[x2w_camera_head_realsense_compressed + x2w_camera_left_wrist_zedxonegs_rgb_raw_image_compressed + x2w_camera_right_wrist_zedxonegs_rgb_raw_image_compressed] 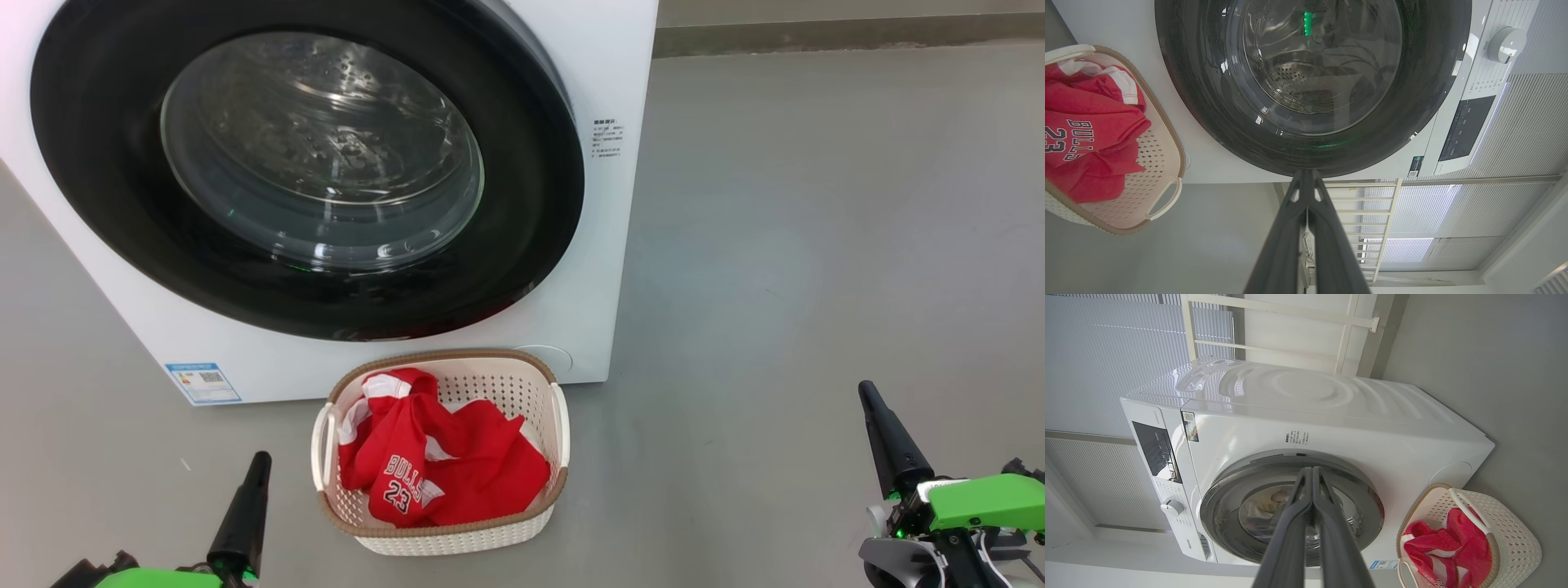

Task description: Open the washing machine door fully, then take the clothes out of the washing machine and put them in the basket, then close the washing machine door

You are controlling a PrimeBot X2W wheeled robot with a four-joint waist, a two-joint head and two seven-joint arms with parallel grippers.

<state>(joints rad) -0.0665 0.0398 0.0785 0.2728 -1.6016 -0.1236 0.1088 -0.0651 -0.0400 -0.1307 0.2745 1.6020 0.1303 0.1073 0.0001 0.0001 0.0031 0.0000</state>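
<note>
Washing machine door [310, 175] sits flush against the washing machine [608, 245], upper left of frame. Red clothes [457, 465] piled in basket [522, 382], bottom centre, just before the machine. Left gripper [262, 459] lower left, right gripper [865, 392] lower right: both pinched together, empty, clear of basket.
</note>
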